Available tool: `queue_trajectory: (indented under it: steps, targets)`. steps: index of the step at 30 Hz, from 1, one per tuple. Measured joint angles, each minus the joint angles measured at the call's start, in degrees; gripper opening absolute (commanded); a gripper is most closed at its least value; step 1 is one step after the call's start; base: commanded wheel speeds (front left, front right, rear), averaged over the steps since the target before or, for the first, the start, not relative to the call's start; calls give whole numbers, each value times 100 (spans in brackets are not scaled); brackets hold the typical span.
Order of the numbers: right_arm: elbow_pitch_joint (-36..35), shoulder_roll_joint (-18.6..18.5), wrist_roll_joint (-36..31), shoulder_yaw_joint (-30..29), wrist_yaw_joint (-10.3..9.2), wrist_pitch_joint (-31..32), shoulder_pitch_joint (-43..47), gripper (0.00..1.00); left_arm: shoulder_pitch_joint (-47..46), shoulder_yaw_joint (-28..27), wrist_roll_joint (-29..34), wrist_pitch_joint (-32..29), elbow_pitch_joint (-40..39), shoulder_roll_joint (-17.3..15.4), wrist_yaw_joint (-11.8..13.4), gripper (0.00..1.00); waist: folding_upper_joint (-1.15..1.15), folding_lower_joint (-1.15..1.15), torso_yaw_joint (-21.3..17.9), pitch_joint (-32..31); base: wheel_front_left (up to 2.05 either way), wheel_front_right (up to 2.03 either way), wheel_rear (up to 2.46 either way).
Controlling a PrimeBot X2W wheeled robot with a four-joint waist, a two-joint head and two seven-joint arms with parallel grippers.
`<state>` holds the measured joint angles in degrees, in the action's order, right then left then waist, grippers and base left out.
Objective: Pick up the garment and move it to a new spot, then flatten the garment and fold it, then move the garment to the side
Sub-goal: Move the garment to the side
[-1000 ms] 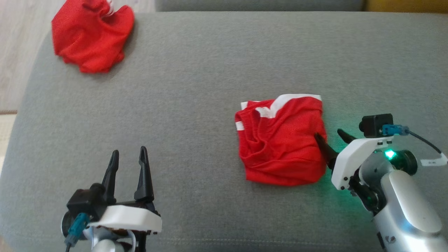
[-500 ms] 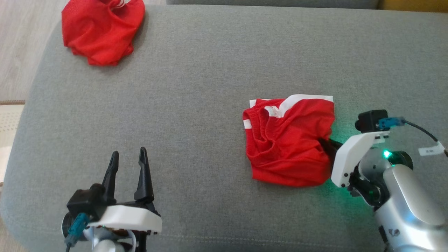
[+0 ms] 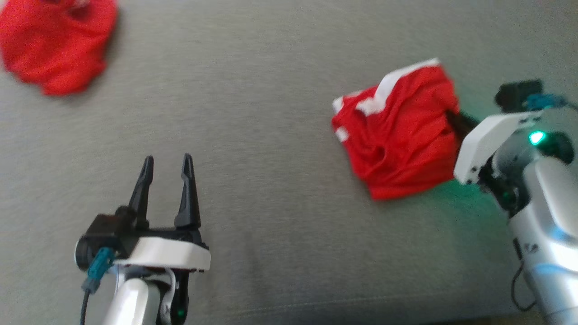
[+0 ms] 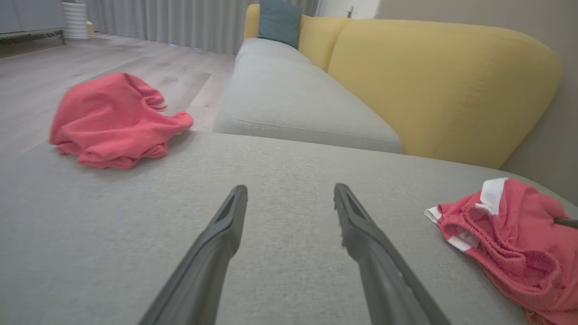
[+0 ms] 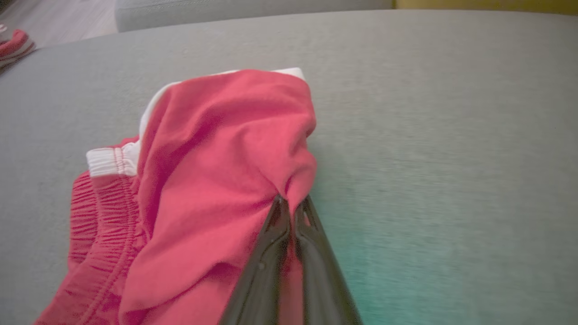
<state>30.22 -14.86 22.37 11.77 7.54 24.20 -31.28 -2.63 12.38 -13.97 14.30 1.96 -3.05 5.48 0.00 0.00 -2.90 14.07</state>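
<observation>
Pinching a fold on the right side of the red garment (image 5: 216, 171), my right claw (image 5: 291, 201) was clenched on the cloth, apparently ready to lift it from the right part of the grey cushion (image 3: 271, 113). My left claw (image 3: 167, 162) hung spread and empty near the front edge. A crumpled red bundle (image 3: 49, 45) lay by the far left corner. No writing was legible.

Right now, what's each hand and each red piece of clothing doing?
left hand, open, holding nothing, over the grey cushion.
right hand, shut on the white-trimmed garment at its edge.
white-trimmed garment, already folded into a compact square.
far red garment, heaped on the cushion, apart from both hands.
</observation>
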Motion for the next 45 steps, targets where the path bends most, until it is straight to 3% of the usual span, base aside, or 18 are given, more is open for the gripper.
queue_trajectory:
  steps: [9, 15, 21, 28, 38, 45]
  targets:
    - [98, 13, -78, -245, 0, -392, -377, 0, -335, -4, 275, 0, 5, -108, -138, 100, 0, 0, -1124, 445, 0, 0, 0]
    - [325, 224, -79, -259, 0, -712, -597, 0, -567, 27, 394, -73, -51, -312, -179, 100, 0, 0, -1884, 789, 0, 0, 0]
    - [592, 324, -87, -247, 0, -968, -877, 0, -629, 75, 439, -212, -226, -402, -178, 100, 0, 1, -2274, 1135, 0, 0, 0]
    - [972, 232, -403, -279, 0, -1092, -1460, 0, -704, 68, 439, -244, -381, -421, -135, 100, 0, 0, -2066, 1232, 0, 0, 0]
    - [2062, -400, -1350, -994, 0, -1167, -2476, 0, -731, 43, 423, -183, -411, -405, -93, 100, 0, 0, -1507, 1333, 0, 0, 0]
    - [2427, -722, -2035, -1291, 0, -1247, -2819, 0, -858, 54, 422, -111, -413, -390, -92, 100, 0, 0, -1255, 1473, 0, 0, 0]
